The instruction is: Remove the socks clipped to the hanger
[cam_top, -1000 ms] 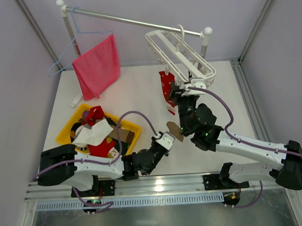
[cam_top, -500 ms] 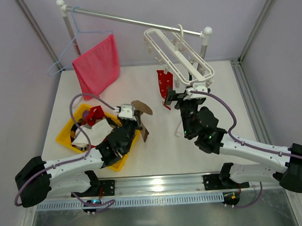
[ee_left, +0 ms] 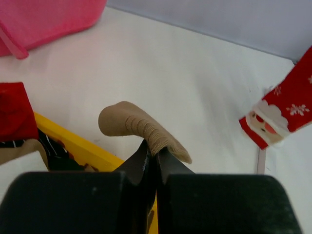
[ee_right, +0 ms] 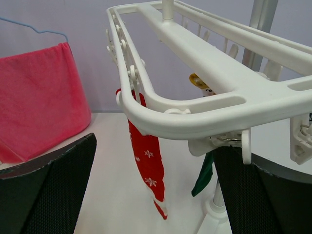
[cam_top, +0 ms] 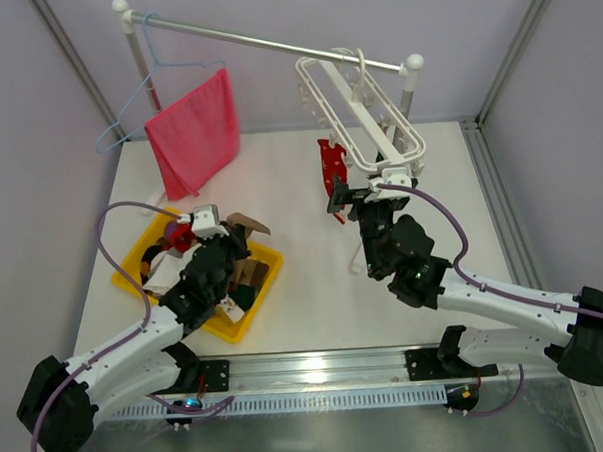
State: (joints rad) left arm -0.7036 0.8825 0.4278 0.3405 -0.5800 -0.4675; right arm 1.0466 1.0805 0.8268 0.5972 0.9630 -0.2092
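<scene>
The white hanger [cam_top: 361, 108] hangs by its hook from the rail at the back right. A red snowflake sock [cam_top: 329, 170] is clipped to it and hangs down. In the right wrist view the hanger frame [ee_right: 195, 112] crosses just above my open, empty right gripper [ee_right: 156, 195], with the red sock [ee_right: 148, 165] and a dark green sock [ee_right: 204, 175] hanging beyond. My right gripper [cam_top: 355, 196] sits just below the hanger's near end. My left gripper [cam_top: 227, 229] is shut on a tan sock [cam_top: 249, 225] over the yellow bin [cam_top: 259, 288]. The left wrist view shows the tan sock [ee_left: 141, 129] pinched in my left gripper [ee_left: 156, 151].
The yellow bin holds several socks, red, white and dark. A pink-red cloth [cam_top: 192, 136] hangs from a light-blue wire hanger [cam_top: 126, 109] on the rail's left end. The rail's posts stand at back left and back right. A Santa sock [ee_left: 280, 117] shows at the right of the left wrist view.
My left arm has swung left from the table's middle, carrying the tan sock to above the yellow bin. My right gripper has stayed below the hanger, which shifted slightly.
</scene>
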